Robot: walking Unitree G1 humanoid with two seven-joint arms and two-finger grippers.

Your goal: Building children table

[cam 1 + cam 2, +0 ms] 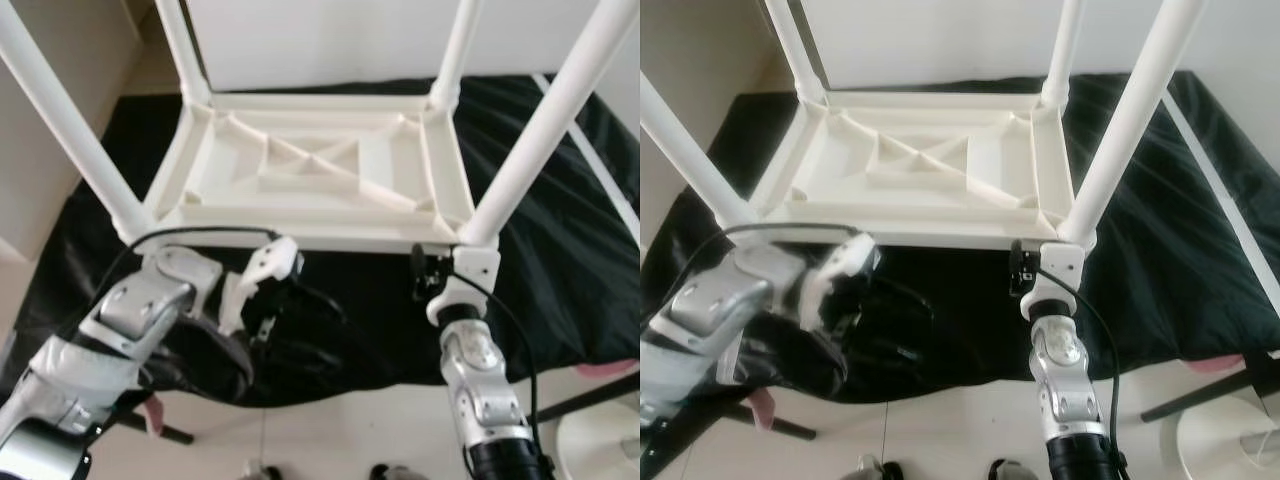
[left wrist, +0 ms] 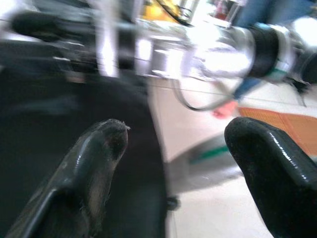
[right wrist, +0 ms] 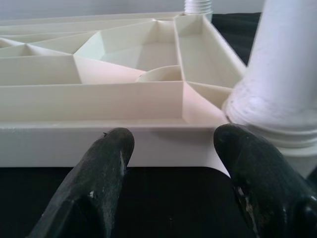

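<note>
With the white children's table (image 1: pixel 315 170) lying upside down on the black cloth (image 1: pixel 560 250), all four legs fitted, the right gripper (image 3: pixel 173 163), fingers apart, should close squarely on the near rim beside the corner leg (image 3: pixel 285 69), while the left gripper (image 2: pixel 183 163) hangs apart, empty, below the edge.

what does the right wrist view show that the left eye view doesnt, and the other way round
Right wrist view: a close look at the ribbed underside of the upside-down white plastic table, with two black fingers apart just short of its near rim, beside the near right white tube leg.

Left eye view: all four legs standing up, the black cloth beneath, and the left gripper lower, off the table's near edge.

Both: the table, that leg and the right gripper.
</note>
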